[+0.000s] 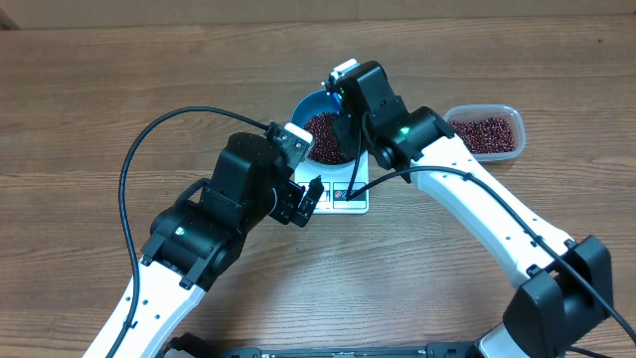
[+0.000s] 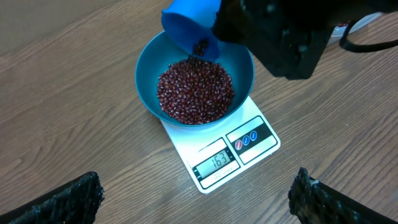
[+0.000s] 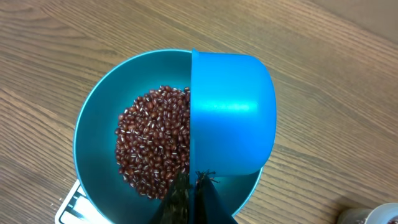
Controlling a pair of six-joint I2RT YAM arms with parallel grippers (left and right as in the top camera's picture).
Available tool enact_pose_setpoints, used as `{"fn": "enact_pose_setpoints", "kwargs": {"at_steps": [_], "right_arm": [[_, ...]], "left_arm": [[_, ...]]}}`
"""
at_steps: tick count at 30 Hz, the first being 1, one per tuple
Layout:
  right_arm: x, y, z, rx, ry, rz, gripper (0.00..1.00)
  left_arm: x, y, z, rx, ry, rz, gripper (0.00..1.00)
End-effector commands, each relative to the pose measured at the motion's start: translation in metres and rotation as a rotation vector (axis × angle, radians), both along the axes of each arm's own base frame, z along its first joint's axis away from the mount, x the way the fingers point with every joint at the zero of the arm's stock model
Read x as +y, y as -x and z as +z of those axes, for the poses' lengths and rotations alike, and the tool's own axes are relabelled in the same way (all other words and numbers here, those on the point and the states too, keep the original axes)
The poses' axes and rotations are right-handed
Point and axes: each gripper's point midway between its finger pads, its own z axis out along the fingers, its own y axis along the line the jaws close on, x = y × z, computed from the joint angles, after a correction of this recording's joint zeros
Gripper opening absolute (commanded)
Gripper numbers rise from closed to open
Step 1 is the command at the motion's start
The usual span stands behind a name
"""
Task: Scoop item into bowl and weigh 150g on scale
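The blue bowl point(image 1: 306, 104) point(image 2: 149, 68) point(image 3: 99, 137) stands on the white scale point(image 1: 343, 199) point(image 2: 186, 143), whose display shows 163. A heap of dark red-brown beans point(image 1: 323, 137) point(image 2: 196, 90) point(image 3: 152, 143) fills the bowl's bottom. My right gripper point(image 3: 194, 186) is shut on the handle of a small blue scoop point(image 3: 233, 112) point(image 2: 186, 25). The scoop is tipped over the bowl's far rim with its mouth toward the heap, and a few beans sit at its lip. My left gripper point(image 2: 198, 186) point(image 1: 303, 199) hovers wide open and empty above the scale's left edge.
A clear plastic tub point(image 1: 487, 131) holding more beans sits to the right of the bowl. The right arm reaches from the front right across to the bowl. The left arm comes from the front left. Wood-grain tabletop lies all around.
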Motion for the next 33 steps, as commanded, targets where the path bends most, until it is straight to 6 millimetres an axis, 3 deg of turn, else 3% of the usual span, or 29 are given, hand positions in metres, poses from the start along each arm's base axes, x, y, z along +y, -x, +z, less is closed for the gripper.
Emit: {"fn": "enact_pose_setpoints", "kwargs": {"at_steps": [1,6,26,33], "right_arm": [[0.009,-0.006,0.005,-0.008,-0.023,0.015,0.04],[0.013,-0.007,-0.01,0.026,-0.021,0.022,0.04],[0.013,-0.007,-0.027,0.042,-0.007,0.025,0.04],[0.013,-0.008,-0.042,0.067,0.011,0.026,0.04]], "left_arm": [[0.002,-0.001,0.0,-0.001,0.001,0.013,0.99],[0.002,-0.001,0.0,-0.001,0.001,0.013,0.99],[0.002,-0.001,0.0,-0.001,0.001,0.013,1.0],[0.002,-0.001,0.0,-0.001,0.001,0.013,1.0]]}}
